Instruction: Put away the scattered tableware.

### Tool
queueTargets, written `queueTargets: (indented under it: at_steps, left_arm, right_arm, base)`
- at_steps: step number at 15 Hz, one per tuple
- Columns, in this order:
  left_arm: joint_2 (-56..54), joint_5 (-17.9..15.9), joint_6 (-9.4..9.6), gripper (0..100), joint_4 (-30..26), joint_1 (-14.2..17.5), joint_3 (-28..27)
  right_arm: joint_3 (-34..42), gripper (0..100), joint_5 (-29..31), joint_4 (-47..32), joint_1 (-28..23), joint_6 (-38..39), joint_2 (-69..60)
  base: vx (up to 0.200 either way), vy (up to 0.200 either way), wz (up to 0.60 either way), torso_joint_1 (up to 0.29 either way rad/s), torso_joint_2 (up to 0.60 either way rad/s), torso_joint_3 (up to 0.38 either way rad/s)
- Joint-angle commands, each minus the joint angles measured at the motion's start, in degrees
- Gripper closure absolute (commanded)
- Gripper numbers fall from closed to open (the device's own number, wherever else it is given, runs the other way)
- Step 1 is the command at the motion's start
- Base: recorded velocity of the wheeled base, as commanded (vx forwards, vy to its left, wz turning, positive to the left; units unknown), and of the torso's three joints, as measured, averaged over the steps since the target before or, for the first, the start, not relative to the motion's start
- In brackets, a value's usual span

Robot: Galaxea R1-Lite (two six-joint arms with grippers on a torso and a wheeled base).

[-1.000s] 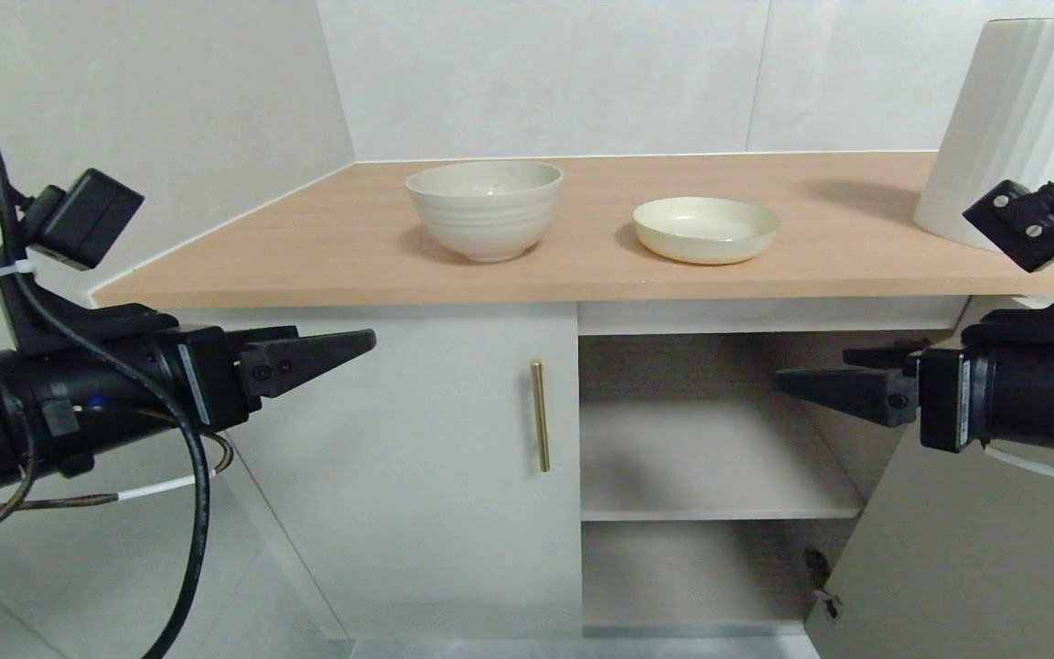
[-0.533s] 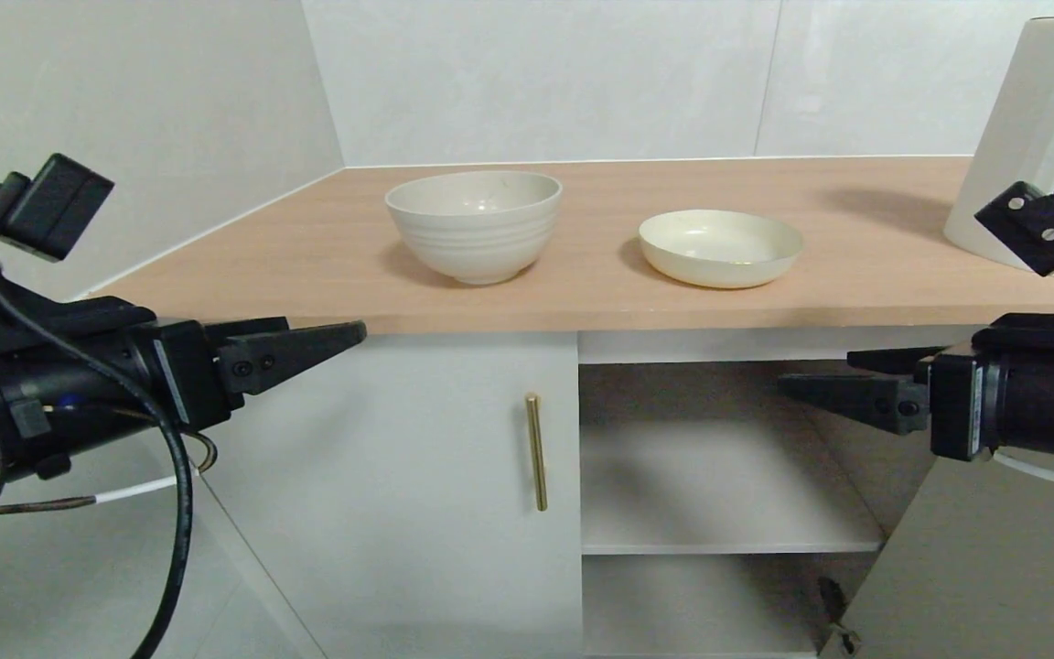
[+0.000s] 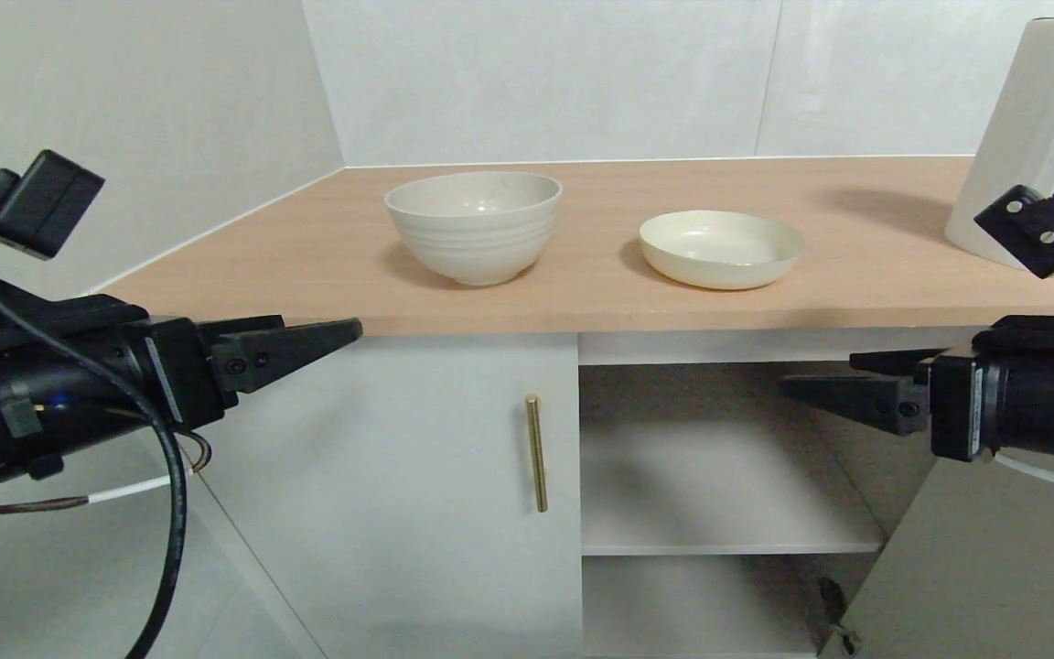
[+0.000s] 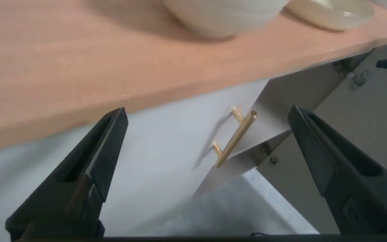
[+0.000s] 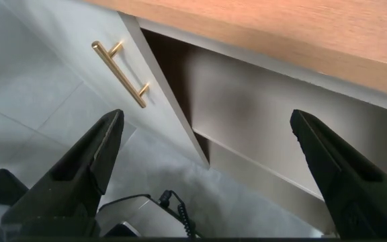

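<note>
My left gripper (image 4: pixel 207 134) hangs wide open and empty, near the front edge of the counter (image 3: pixel 307 265), out in front of the closed cupboard door (image 3: pixel 417 476). My right gripper (image 5: pixel 207 128) is spread just as wide, holding nothing, before the open compartment with its shelf (image 3: pixel 719 503). On the counter sit the bowl (image 3: pixel 473 224) and, to its right and apart from it, the shallow dish (image 3: pixel 721 247). At the far right stands a white ribbed thing (image 3: pixel 1039 128), perhaps a lampshade; I cannot tell.
</note>
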State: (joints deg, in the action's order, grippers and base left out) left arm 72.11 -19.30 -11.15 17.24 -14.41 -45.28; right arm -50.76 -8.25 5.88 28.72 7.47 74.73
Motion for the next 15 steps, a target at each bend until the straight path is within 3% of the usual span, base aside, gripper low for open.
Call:
queueTargets:
  at_steps: [1,8,15]
  left_arm:
    - [0.3,0.0,-0.01,0,0.1,0.0,0.0]
    - [0.6,0.0,-0.1,0,0.1,0.0,0.0]
    - [1.2,-0.1,-0.1,0,0.1,0.0,0.0]
  right_arm:
    - [-0.1,0,0.0,0.1,0.0,0.0,0.0]
    - [0.0,0,0.0,0.1,0.0,0.0,0.0]
    - [0.0,0,-0.1,0.5,0.0,0.0,0.2]
  base:
    - [0.0,0.0,0.0,0.002,-0.2,-0.198]
    - [0.0,0.0,0.0,0.06,-0.4,-0.336]
    - [0.0,0.0,0.0,0.152,-0.47,-0.325]
